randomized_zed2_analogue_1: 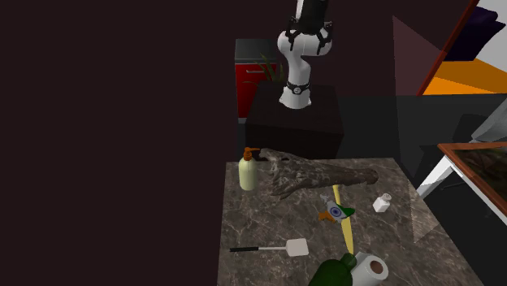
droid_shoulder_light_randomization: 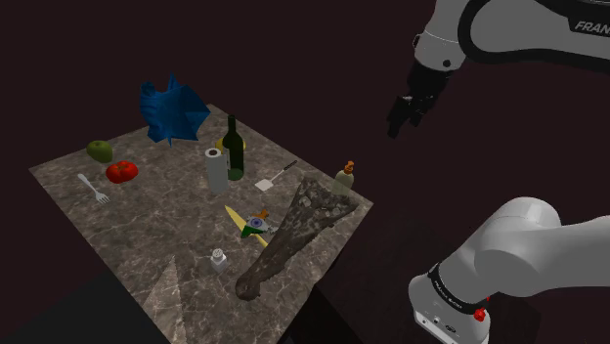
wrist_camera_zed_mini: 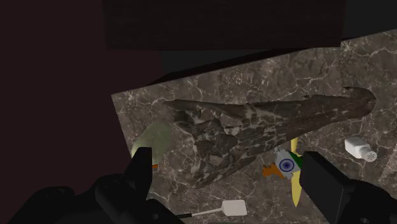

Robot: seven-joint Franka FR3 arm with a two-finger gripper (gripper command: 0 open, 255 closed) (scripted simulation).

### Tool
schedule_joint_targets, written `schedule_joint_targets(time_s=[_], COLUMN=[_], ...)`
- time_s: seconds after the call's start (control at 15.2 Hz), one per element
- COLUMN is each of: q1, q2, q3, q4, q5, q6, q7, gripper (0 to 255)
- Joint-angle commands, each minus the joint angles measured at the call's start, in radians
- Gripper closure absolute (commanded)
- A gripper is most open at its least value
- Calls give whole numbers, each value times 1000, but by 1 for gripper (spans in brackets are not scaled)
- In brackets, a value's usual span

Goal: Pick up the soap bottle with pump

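My hand (droid_shoulder_light_randomization: 398, 122) hangs wide open, well clear of the bench (droid_shoulder_light_randomization: 147, 254). The soap bottle (droid_shoulder_light_randomization: 344, 177) stands upright at the bench's edge, long axis vertical, orange pump uppermost.

Arm: white arm with dark joints (droid_shoulder_light_randomization: 508, 29), arched high.
End effector: black two-finger end effector (droid_shoulder_light_randomization: 399, 122) aloft, fingers (wrist_camera_zed_mini: 141, 167) apart, empty.

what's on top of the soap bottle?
An orange pump tops the pale green soap bottle; nothing else rests on it. In the wrist view a finger of the open hand partly covers the pump.
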Motion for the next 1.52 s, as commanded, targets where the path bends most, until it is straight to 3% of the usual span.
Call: schedule_joint_targets(time_s=[0.0, 0.73, 1.45], q1=[0, -51, -94], q2=[0, 269, 673], q3=[0, -84, -157], q4=[0, -108, -40], q5=[0, -70, -100], q6=[0, 379, 720], q7=[0, -54, -107], gripper=[0, 0, 0])
